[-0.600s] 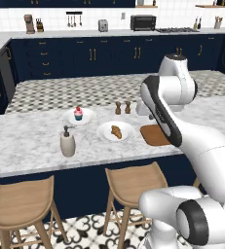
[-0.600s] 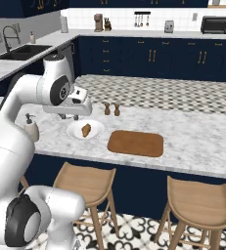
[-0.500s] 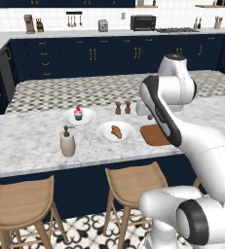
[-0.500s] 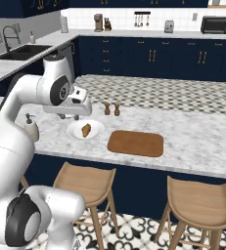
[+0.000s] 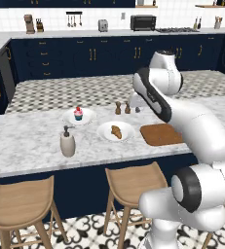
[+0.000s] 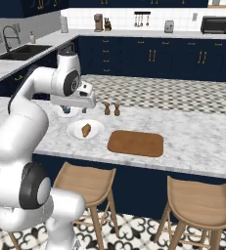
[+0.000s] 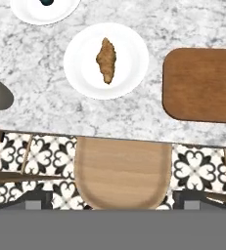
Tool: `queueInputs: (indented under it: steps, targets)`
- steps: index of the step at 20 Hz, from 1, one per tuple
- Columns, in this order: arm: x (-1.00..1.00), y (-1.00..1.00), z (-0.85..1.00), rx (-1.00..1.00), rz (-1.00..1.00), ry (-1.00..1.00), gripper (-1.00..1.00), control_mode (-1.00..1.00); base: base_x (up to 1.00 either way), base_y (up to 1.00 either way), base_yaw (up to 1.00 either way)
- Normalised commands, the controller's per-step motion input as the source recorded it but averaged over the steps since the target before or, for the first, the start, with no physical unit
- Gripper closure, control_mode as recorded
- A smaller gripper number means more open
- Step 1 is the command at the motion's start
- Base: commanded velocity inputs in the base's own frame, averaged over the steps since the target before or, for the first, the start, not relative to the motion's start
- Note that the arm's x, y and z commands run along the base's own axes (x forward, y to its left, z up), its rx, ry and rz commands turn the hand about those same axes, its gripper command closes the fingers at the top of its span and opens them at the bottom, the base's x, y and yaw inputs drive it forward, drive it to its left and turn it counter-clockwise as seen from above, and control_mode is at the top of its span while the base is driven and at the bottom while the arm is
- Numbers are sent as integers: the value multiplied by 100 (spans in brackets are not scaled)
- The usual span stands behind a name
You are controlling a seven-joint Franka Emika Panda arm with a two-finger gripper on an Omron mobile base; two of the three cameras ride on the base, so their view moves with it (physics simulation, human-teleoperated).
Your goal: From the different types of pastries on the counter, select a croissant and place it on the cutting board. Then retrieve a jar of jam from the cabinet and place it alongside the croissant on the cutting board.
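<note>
The croissant (image 7: 106, 60) lies on a white plate (image 7: 85, 73) on the marble counter, also seen from the base cameras as the croissant (image 5: 116, 131) (image 6: 86, 130). To its right is the bare wooden cutting board (image 7: 202, 85) (image 5: 160, 134) (image 6: 135, 143). My gripper (image 7: 112, 202) hangs well above the counter's front edge, looking straight down. It is open, its fingertips wide apart with nothing between them. The plate lies ahead of it and slightly left. The jar of jam is out of view.
A cupcake (image 5: 78, 113) on its own plate sits left of the croissant. A soap dispenser (image 5: 67, 143) stands near the front edge. Salt and pepper shakers (image 5: 122, 107) stand behind the plates. Wooden stools (image 7: 124, 171) (image 6: 200, 202) line the counter's front.
</note>
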Motion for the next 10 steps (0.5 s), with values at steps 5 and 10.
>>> queueInputs:
  steps: [5, 10]
  targets:
    - [89, 10, 34, 0, 9, 8, -100, -100, 0, 0, 0]
    - [92, 14, 8, -5, 3, 9, -100, -100, 0, 0, 0]
